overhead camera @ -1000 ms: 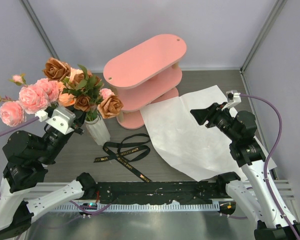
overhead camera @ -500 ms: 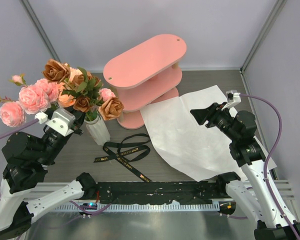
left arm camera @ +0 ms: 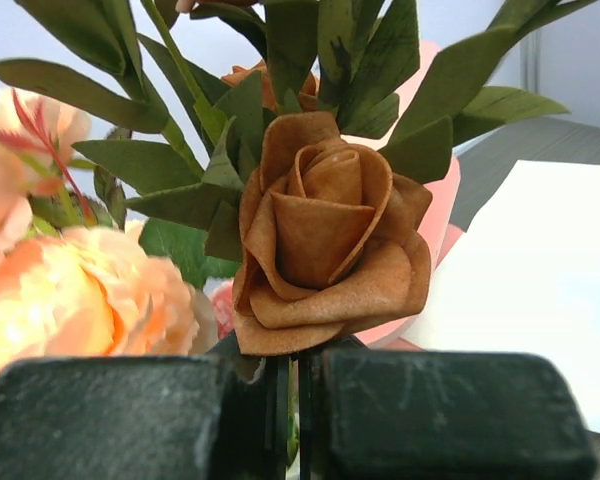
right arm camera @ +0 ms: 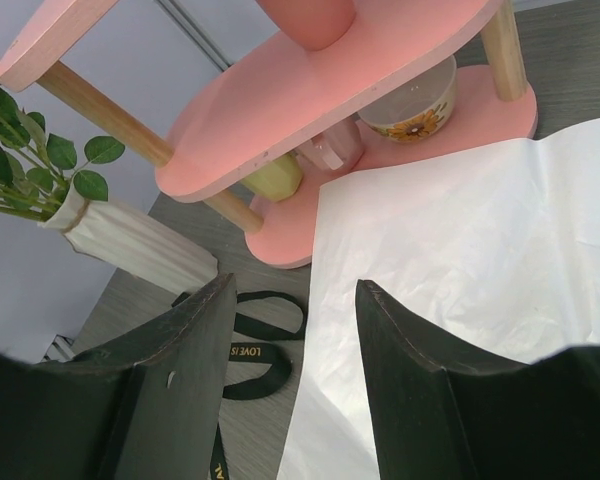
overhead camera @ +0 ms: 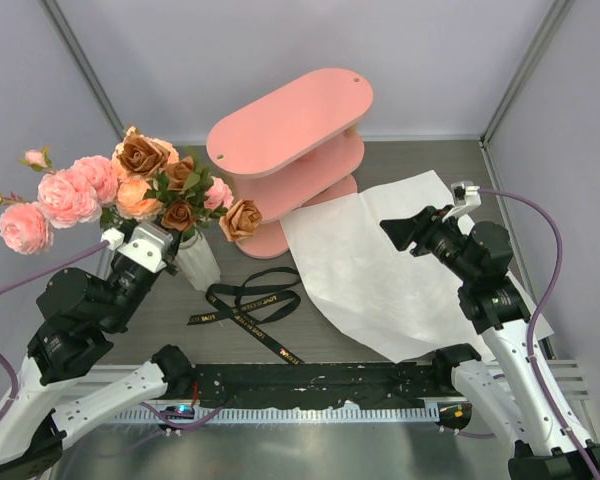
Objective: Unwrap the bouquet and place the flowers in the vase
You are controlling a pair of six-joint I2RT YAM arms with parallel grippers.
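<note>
Pinched by the left fingers, the pink-and-brown artificial roses have been swung upright over the ribbed white vase, nearly seated, the right fingers left spread.

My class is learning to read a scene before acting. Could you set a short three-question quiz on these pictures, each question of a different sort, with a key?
1. True or false: the white paper is wrapped round the flowers.
2. Where does the black ribbon lie? A, hanging on the flowers. B, on the table beside the vase. C, on the white paper.
3. Which has its fingers apart, the left gripper or the right gripper?

Key: 1 false, it lies spread on the table. 2 B. 3 the right gripper.
</note>
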